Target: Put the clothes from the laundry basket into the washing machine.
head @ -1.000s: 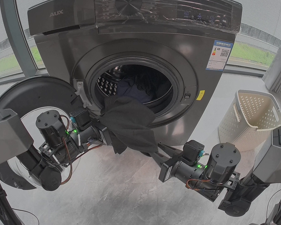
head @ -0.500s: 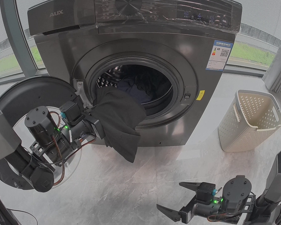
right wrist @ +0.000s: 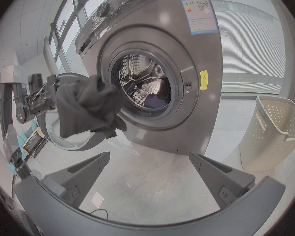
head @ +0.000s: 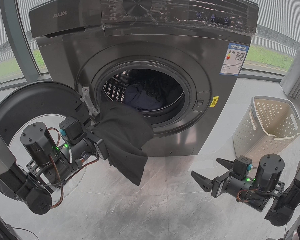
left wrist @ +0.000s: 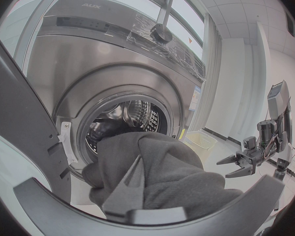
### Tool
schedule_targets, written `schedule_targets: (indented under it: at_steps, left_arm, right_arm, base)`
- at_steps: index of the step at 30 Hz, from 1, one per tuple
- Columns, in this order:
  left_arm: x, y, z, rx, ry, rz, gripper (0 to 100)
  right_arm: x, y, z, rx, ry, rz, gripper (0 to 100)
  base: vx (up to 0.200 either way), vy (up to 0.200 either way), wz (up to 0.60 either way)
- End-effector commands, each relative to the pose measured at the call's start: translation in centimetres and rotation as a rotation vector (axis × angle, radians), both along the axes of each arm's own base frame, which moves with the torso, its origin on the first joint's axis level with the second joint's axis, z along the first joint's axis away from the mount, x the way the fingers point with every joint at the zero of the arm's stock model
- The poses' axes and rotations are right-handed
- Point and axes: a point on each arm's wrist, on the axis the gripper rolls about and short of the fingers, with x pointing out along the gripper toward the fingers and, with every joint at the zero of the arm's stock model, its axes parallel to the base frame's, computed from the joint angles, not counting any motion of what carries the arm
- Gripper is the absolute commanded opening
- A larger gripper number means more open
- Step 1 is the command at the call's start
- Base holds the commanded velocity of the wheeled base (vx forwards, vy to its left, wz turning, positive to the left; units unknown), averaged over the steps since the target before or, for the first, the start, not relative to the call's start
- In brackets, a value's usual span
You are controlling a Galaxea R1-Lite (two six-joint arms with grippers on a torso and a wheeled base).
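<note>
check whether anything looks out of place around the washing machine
One thing: the dark garment in the left pincer hangs outside the washing machine, in front of the opening's lower left edge, drooping toward the floor rather than lying in the drum. The laundry basket stands upright.

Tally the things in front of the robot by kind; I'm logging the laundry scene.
Washing machine: 1
Laundry basket: 1
Dark grey garment, hanging outside the drum opening: 1
Heap of dark clothes in the drum, pieces not separable: 1
Total: 4
</note>
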Motion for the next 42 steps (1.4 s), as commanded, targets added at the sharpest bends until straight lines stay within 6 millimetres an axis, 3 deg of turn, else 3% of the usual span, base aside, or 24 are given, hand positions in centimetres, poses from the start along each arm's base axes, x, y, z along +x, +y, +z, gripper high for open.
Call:
schedule_targets:
  at_steps: [1, 19, 33, 38, 42]
  left_arm:
    - [-0.7, -0.2, -0.3, 0.008, 0.013, -0.016, 0]
    - [-0.2, -1.4, -2.2, 0.044, 0.064, -0.048, 0]
    - [-0.3, -1.7, -2.6, 0.059, 0.076, -0.061, 0]
    - [-1.1, -2.7, -2.8, 0.068, 0.082, -0.101, 0]
    - [-1.4, -3.6, -3.0, 0.087, 0.069, -0.125, 0]
  right_arm:
    - [0.4, -0.4, 0.9, 0.023, -0.032, -0.025, 100]
    - [-0.6, -0.1, 0.4, 0.007, -0.005, 0.01, 100]
    - [-1.0, 0.6, 0.2, 0.008, 0.005, 0.042, 100]
    - [-1.2, 0.7, 0.3, 0.007, 0.001, 0.05, 100]
    - [-2.3, 1.3, 0.5, 0.011, -0.004, 0.101, 100]
  base:
    - [0.0, 0.0, 0.0]
    - [0.167, 0.0, 0.0]
    - [0.029, 0.0, 0.0]
    - [0.04, 0.0, 0.0]
    - [0.0, 0.0, 0.0]
